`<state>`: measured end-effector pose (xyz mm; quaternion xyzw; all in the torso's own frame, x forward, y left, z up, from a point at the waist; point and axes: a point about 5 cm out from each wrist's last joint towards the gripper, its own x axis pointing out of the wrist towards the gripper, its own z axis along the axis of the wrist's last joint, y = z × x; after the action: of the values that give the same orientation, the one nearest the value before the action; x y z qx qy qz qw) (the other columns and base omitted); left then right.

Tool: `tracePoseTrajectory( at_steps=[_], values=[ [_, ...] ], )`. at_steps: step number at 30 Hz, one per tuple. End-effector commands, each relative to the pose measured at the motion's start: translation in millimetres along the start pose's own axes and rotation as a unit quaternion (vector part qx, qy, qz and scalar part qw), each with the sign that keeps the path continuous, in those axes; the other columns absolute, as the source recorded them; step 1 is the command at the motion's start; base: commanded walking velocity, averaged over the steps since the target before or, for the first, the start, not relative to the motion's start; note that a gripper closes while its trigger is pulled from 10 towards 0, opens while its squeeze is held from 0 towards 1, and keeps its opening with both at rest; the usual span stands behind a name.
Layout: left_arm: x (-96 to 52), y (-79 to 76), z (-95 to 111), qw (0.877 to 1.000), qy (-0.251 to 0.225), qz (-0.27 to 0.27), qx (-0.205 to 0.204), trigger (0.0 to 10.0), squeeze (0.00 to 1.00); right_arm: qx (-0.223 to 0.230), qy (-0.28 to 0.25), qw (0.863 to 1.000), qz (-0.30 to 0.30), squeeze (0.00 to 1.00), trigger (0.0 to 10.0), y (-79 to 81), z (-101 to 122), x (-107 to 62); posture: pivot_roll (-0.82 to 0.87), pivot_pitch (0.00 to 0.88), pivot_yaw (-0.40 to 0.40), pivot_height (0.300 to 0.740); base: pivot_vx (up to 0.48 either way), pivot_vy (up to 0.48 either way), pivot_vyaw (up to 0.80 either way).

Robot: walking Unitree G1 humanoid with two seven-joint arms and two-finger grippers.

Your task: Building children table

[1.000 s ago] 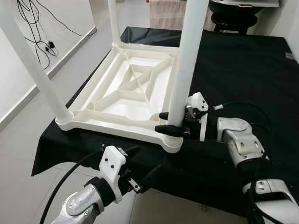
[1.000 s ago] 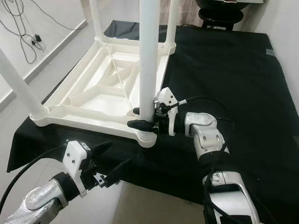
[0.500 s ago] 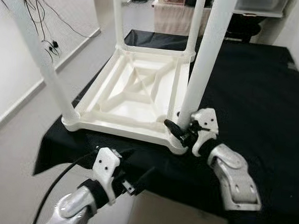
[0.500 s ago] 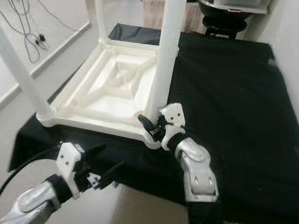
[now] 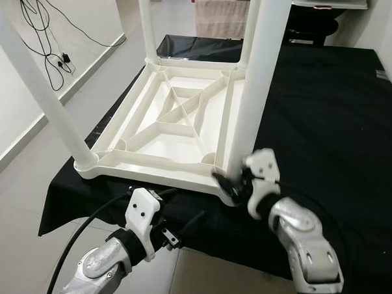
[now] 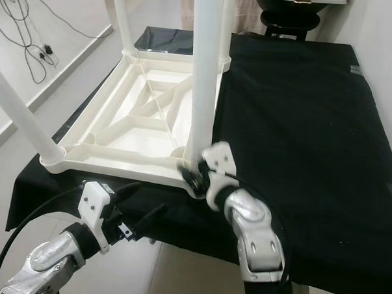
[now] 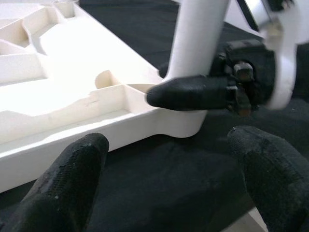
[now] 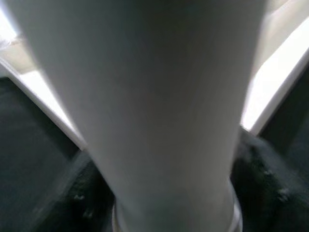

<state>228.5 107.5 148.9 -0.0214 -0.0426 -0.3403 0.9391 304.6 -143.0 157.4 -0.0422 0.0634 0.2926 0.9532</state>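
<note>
**Four legs up, right gripper on the near-right one**

One white kids' table (image 5: 167, 129) lies upside down on a black cloth (image 5: 328, 101), legs pointing up. It sits on the left part of the cloth, its near edge close to the cloth's near edge. The underside shows ribs in an X w/ a rim all round.

Legs: near-left leg (image 5: 39, 91) leans out to the left; near-right leg (image 5: 254, 84) stands about upright in its corner socket; far-left leg (image 5: 144, 24) and far-right leg (image 6: 227, 25) rise at the far corners.

Right gripper (image 5: 228, 182) is at the base of the near-right leg, just above the socket, arm coming in from the near right. Its black fingers (image 7: 190, 92) are clamped round the leg, one on each side. In the right wrist view the leg (image 8: 159, 111) runs down the middle, very close, w/ a dark pad to either side of it and the bright table rim behind.

Left gripper (image 5: 180, 221) hovers low at the near edge of the cloth, in front of the table's near rim, fingers spread apart and grasping nothing. It is apart from the table. In the left wrist view its two fingertips (image 7: 72, 169) frame the near-right corner, w/ the right gripper's finger against the leg beyond.

Rest: grey floor at left, w/ black cables (image 5: 48, 33) by the white wall. A dark stool (image 6: 289, 17) stands past the far edge of the cloth.
</note>
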Motion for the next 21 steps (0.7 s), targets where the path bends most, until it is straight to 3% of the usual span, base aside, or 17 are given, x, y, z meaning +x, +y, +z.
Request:
tracePoseTrajectory(
  at_steps=[1,3,4,5,8,14,15,16,17,21],
  values=[
    [-2.6,1.6,-4.0,1.0,0.009,0.009,0.004,10.0,0.0,0.017,-0.004,0.999,0.032,1.0,10.0,-2.5,-2.1,0.6,0.04,0.157,0.056,0.74,0.0,0.0,0.0],
    [-2.0,0.0,-4.0,1.0,0.009,0.004,0.007,10.0,0.0,-0.009,-0.021,0.995,0.095,1.0,10.0,-11.2,12.3,-0.4,0.04,0.156,0.055,0.74,0.0,0.0,0.0],
    [-2.0,0.0,-4.0,1.0,0.009,0.004,0.007,10.0,0.0,-0.009,-0.021,0.995,0.095,1.0,10.0,-11.2,12.3,-0.4,0.04,0.156,0.055,0.74,0.0,0.0,0.0],
    [-1.6,-0.7,-4.0,1.0,0.009,0.002,0.007,10.0,0.0,-0.028,-0.021,0.991,0.126,0.0,10.0,-16.2,17.3,-0.1,0.05,0.154,0.051,0.74,0.0,0.0,0.0],
    [-0.8,-1.7,-4.2,1.0,0.008,0.0,0.007,10.0,0.0,-0.051,-0.018,0.985,0.164,0.0,10.0,-24.4,22.2,2.9,0.05,0.152,0.047,0.74,0.0,0.0,0.0],
    [0.0,-3.7,-4.1,1.0,0.006,0.001,0.005,10.0,0.0,-0.036,-0.022,0.979,0.199,0.0,10.0,-33.2,27.5,11.8,0.07,0.153,0.038,0.74,0.0,0.0,0.0],
    [0.2,-4.3,-4.1,1.0,0.006,0.001,0.005,10.0,0.0,-0.027,-0.026,0.978,0.207,0.0,4.7,-34.3,28.7,15.6,0.07,0.152,0.036,0.74,0.0,0.0,0.0],
    [0.3,-4.9,-4.1,1.0,0.005,0.002,0.005,10.0,0.0,-0.017,-0.031,0.976,0.217,0.0,0.8,-35.7,30.1,18.7,0.07,0.152,0.036,0.74,0.0,0.0,0.0],
    [0.3,-5.2,-4.1,1.0,0.004,0.002,0.004,10.0,0.0,-0.008,-0.035,0.974,0.226,0.0,0.0,-36.8,31.2,20.4,0.07,0.152,0.036,0.74,0.0,0.0,0.0],
    [0.4,-5.9,-4.3,1.0,0.004,0.002,0.003,10.0,0.0,0.005,-0.042,0.969,0.242,0.0,0.0,-41.2,32.1,21.0,0.07,0.151,0.036,0.74,0.0,0.0,0.0]
  ],
)
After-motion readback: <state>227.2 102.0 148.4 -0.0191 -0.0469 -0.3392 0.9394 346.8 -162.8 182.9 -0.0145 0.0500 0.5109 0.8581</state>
